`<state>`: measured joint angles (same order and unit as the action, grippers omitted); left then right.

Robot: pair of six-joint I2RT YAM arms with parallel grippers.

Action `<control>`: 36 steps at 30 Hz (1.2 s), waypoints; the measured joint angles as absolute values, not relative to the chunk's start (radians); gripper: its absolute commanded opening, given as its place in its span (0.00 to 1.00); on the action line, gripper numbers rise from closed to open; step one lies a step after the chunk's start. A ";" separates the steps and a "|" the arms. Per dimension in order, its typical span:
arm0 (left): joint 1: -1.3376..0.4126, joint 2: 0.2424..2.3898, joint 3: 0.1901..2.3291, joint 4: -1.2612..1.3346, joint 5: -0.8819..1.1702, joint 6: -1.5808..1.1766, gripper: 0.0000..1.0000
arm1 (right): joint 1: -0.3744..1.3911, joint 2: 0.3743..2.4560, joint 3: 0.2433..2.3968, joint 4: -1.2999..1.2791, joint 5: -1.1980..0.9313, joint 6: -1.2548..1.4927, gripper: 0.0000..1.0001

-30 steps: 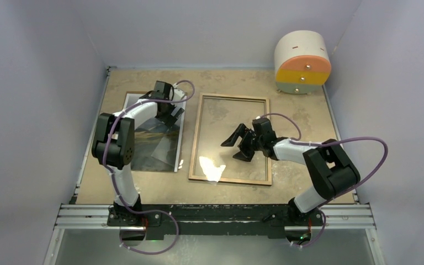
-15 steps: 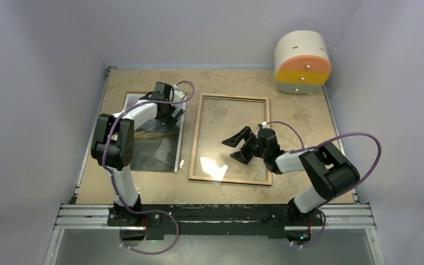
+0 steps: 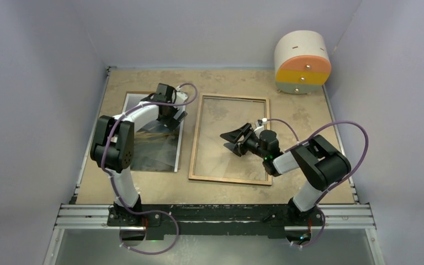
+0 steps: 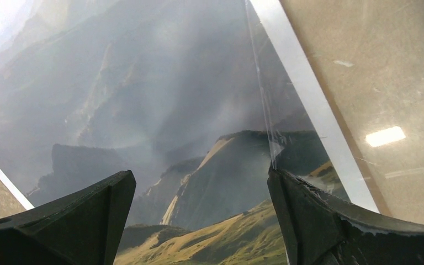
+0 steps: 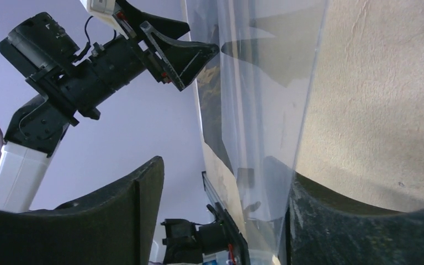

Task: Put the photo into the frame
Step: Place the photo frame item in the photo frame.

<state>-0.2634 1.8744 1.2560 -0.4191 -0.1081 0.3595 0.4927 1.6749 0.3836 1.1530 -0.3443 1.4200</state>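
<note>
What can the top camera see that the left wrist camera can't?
Only the top camera shows the whole frame, the right gripper open over it, and a round-topped cream, yellow, orange and green chest of drawers at the far right corner. Only the left wrist camera shows details of the photo: misty grey mountains and sunlit yellow-green slopes. Both show the photo and the open left gripper over it.

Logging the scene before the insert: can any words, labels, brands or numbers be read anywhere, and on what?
No readable text in any view.
The photo: mountain landscape only, no caption.
The frame: no label or brand in view.
The chest of drawers: one small red mark on its white part, too small to read as text.
</note>
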 measured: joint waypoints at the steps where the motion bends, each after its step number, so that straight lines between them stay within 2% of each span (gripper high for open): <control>1: -0.266 1.871 1.256 -0.424 -0.105 0.360 1.00 | 0.493 1.675 0.378 1.161 -0.344 1.421 0.59; 4: -0.271 1.860 1.256 -0.438 -0.093 0.360 1.00 | 0.493 1.634 0.369 1.105 -0.340 1.396 0.39; 7: -0.271 1.844 1.256 -0.451 -0.081 0.360 1.00 | 0.493 1.530 0.402 0.908 -0.311 1.294 0.27; 10: -0.271 1.828 1.257 -0.466 -0.067 0.360 1.00 | 0.489 1.447 0.471 0.745 -0.279 1.190 0.04; 11: -0.271 1.824 1.259 -0.474 -0.061 0.360 1.00 | 0.482 1.428 0.493 0.704 -0.279 1.158 0.00; 22: -0.271 1.813 1.276 -0.512 -0.031 0.360 1.00 | 0.381 1.499 0.685 0.314 -0.374 0.889 0.00; 36: -0.271 1.812 1.362 -0.542 -0.032 0.359 1.00 | 0.149 1.396 0.775 -0.058 -0.494 0.630 0.00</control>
